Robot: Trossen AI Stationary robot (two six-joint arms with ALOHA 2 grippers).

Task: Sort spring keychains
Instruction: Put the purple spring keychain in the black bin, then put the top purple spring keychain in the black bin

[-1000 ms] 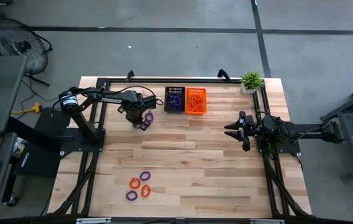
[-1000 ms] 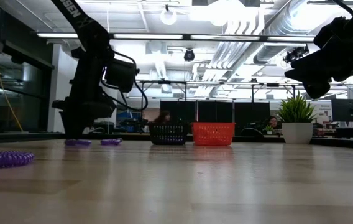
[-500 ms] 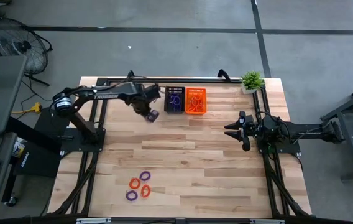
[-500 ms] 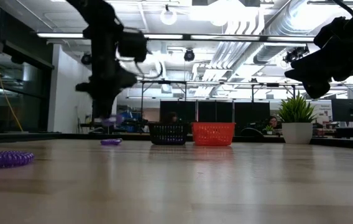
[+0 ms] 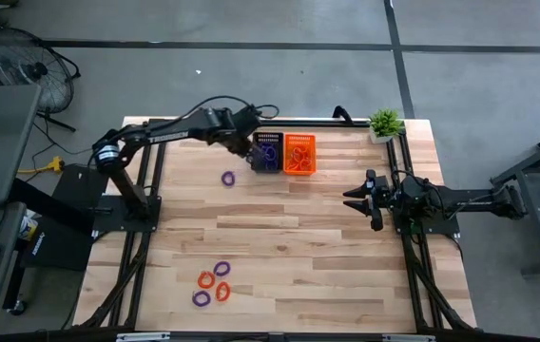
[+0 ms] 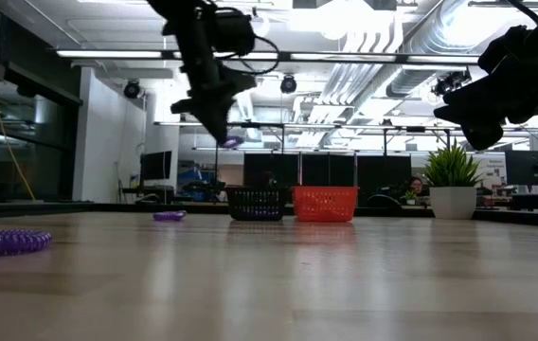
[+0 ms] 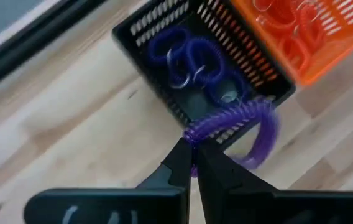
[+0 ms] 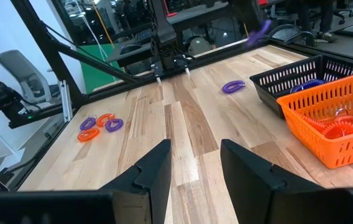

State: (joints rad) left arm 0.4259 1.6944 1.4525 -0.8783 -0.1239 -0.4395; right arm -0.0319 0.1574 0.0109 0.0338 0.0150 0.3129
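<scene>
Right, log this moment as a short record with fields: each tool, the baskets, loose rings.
left tool: shut on a purple ring, raised beside the black basket
right tool: open, waiting at the table's right side
black basket: purple rings inside
orange basket: orange rings inside
loose rings: one purple, mixed cluster on the table

The left arm reaches across the table's far side, raised well above the surface, its left gripper (image 7: 194, 149) pinched shut. The right arm waits folded at the table's right edge, the right gripper (image 8: 194, 163) parted.
</scene>
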